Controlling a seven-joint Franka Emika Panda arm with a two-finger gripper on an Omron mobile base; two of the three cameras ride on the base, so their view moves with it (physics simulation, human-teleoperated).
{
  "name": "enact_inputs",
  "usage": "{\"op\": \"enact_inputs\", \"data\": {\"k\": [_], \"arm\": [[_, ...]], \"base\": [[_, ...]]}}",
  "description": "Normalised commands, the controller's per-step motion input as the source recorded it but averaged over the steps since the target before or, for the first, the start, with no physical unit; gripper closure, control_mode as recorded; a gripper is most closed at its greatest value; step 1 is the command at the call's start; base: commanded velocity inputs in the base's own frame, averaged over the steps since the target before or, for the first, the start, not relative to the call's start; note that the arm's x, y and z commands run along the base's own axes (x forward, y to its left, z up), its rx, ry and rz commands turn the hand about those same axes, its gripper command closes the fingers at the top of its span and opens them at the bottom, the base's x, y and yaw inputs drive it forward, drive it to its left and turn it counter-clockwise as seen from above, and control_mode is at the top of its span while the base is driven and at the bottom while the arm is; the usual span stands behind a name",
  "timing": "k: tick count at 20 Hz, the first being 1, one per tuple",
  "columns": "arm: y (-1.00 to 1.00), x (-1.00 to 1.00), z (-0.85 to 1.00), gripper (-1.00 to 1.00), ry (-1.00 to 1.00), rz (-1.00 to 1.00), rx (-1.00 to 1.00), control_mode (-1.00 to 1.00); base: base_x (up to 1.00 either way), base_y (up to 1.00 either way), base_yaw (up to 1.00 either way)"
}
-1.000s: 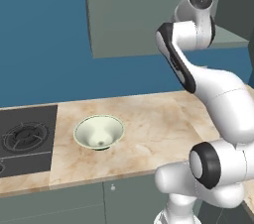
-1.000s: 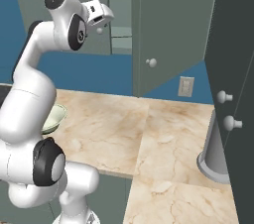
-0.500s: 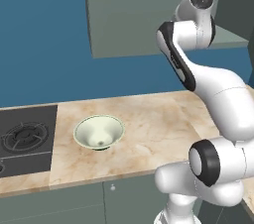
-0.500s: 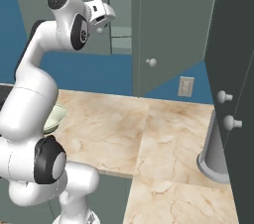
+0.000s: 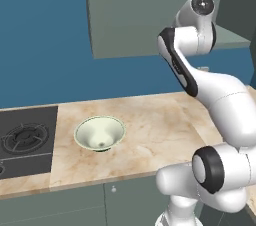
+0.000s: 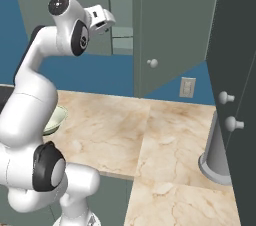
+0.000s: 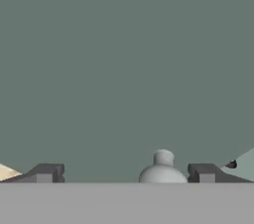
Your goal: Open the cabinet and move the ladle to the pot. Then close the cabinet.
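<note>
Judging by the flat, rigid cabinet [image 6: 170, 25] door hanging shut on the wall, it had nothing grabbable except its small round knob [image 7: 162, 167] — slippery-looking — which sat between the spread-apart fingertips of the gripper [image 7: 124, 172].

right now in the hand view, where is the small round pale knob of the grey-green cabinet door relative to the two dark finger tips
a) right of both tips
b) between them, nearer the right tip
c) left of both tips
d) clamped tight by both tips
b: the knob sits in the open gap of the gripper, close to the right-hand tip, on the grey-green cabinet door.
</note>
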Motion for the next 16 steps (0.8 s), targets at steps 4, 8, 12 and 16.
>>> {"op": "enact_inputs", "data": {"k": [4,8,12,16], "arm": [[0.00,0.21,-0.44,-1.00,-0.01,0.02,0.04,-1.00],[0.06,0.56,-0.24,1.00,-0.02,0.07,0.02,-1.00],[0.03,0.69,0.00,1.00,-0.05,0.10,0.02,-1.00],[0.00,0.60,0.00,1.00,-0.02,0.10,0.02,-1.00]], "base": [[0.00,0.00,0.00],[0.00,0.00,0.00],[0.00,0.00,0.00],[0.00,0.00,0.00]]}}
